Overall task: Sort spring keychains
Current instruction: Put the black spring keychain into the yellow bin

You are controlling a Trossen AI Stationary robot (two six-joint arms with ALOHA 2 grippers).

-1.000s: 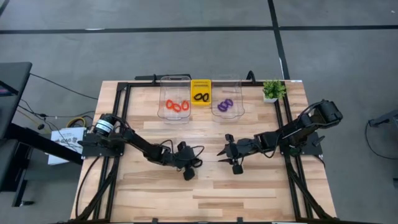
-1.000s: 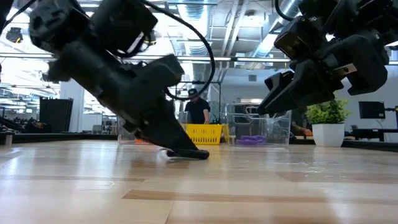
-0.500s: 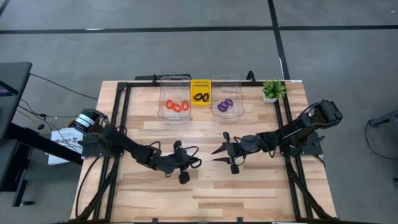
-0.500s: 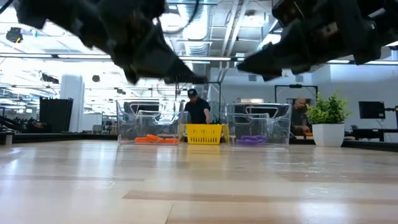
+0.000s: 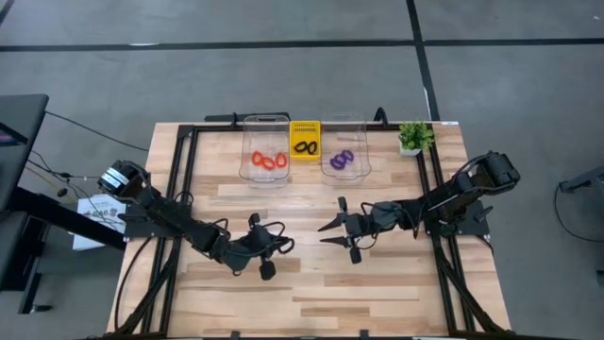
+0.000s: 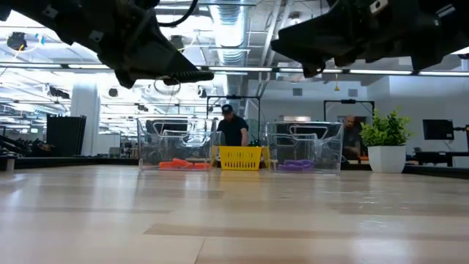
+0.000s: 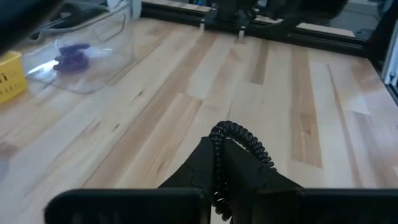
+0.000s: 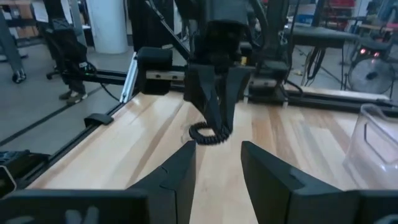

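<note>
The left gripper point(image 5: 276, 243) hangs above the table point(image 5: 311, 283), at about 7 o'clock from the table's middle, with its jaws closed on a black keychain point(image 7: 239, 138). In the left wrist view the coil arcs up and over the pinched fingertips point(image 7: 211, 163), one end clamped between them and the free part curling past the tips. The right wrist view shows the same keychain point(image 8: 208, 135) dangling below the closed fingers as a small hooked coil, its long axis lying roughly level and crosswise to the fingers, clear of the wood. In the low view the left gripper point(image 6: 192, 74) is well above the tabletop.

The right gripper point(image 5: 326, 234) hovers near the table's middle, at 3 o'clock from the left one, its tips pointing toward 9 o'clock at the left gripper. Its jaws stand apart and hold nothing; in the right wrist view the two fingers point(image 8: 177, 171) frame the hanging keychain, which is well beyond them and not between them.

At 12 o'clock on the table stands a row of three containers. The left clear bin point(image 5: 247, 168) holds orange keychains point(image 5: 269, 161), the yellow basket point(image 5: 304, 127) in the middle holds two black ones point(image 5: 304, 146), and the right clear bin point(image 5: 361, 166) holds purple ones point(image 5: 342, 160). A potted plant point(image 5: 413, 138) sits at 1 o'clock. In the low view, a person point(image 6: 233, 129) shows in the room behind the basket.
</note>
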